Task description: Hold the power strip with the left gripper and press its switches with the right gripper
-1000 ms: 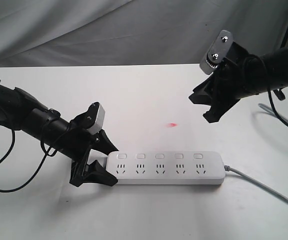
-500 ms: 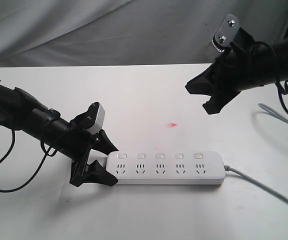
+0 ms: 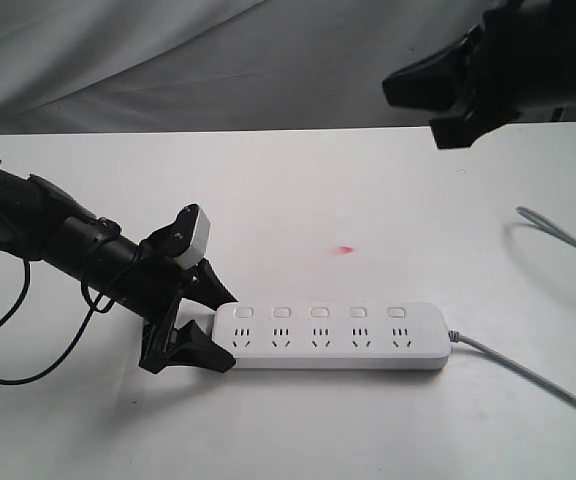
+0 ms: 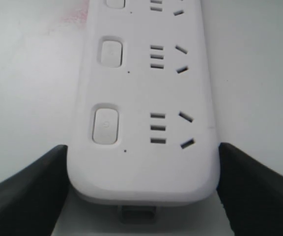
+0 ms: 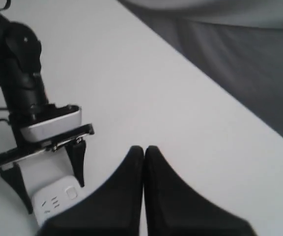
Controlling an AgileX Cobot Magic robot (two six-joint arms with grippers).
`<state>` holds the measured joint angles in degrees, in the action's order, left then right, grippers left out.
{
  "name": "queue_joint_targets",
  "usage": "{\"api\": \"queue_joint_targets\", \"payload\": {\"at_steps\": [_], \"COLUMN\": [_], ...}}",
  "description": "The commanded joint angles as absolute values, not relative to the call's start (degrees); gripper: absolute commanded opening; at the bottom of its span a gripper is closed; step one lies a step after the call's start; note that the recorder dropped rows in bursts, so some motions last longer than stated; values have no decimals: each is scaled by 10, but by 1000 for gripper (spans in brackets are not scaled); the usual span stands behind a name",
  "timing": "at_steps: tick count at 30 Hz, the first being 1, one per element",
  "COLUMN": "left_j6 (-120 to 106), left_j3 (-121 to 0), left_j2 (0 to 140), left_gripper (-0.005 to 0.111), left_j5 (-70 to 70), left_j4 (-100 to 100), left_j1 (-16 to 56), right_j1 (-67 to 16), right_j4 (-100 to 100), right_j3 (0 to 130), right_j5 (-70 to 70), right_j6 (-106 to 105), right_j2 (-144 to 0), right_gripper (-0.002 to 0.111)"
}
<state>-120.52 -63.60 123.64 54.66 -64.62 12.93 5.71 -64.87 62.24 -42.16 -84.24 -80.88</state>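
Observation:
The white power strip (image 3: 333,338) lies flat near the table's front, its grey cord (image 3: 528,375) running off to the right. Five square switches (image 3: 319,313) sit in a row above the sockets. My left gripper (image 3: 213,328) straddles the strip's left end. In the left wrist view its black jaws press both sides of the strip (image 4: 141,93), with the nearest switch (image 4: 105,125) in sight. My right gripper (image 3: 418,105) hangs high at the back right, far from the strip. Its fingers (image 5: 144,150) are pressed together with nothing between them.
A small red spot (image 3: 344,249) marks the white table (image 3: 298,190) behind the strip. A second grey cable (image 3: 568,225) loops at the right edge. Grey cloth (image 3: 218,60) hangs behind the table. The left arm's black cable (image 3: 8,330) droops to the table.
My right gripper has risen and pulled back toward the upper right, away from the table. The left gripper and the power strip have not moved.

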Motion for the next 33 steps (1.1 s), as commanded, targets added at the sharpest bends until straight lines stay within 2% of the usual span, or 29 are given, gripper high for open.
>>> {"api": "queue_joint_targets", "payload": {"at_steps": [1, 5, 11, 15, 18, 33], "left_j6": [-1200, -1200, -1200, -1200, -1200, -1200], "left_j3": [-637, -637, -637, -637, -637, -637], "left_j2": [1239, 1239, 1239, 1239, 1239, 1239], "left_gripper": [0, 0, 0, 0, 0, 0], "left_j5": [539, 539, 539, 539, 539, 539], "left_j4": [-642, -642, -642, -642, -642, -642], "left_j1": [133, 133, 133, 133, 133, 133], "right_j1": [60, 75, 114, 121, 120, 120], "right_j4": [-666, -666, -661, -603, -562, -562], "right_j3": [621, 621, 621, 621, 621, 621], "right_j5": [-336, -283, -276, -286, -347, -348], "right_j6": [-786, -750, -729, -672, -609, -610], "right_j2": [-743, -690, -612, -547, -514, -502], "right_gripper": [0, 0, 0, 0, 0, 0]}}
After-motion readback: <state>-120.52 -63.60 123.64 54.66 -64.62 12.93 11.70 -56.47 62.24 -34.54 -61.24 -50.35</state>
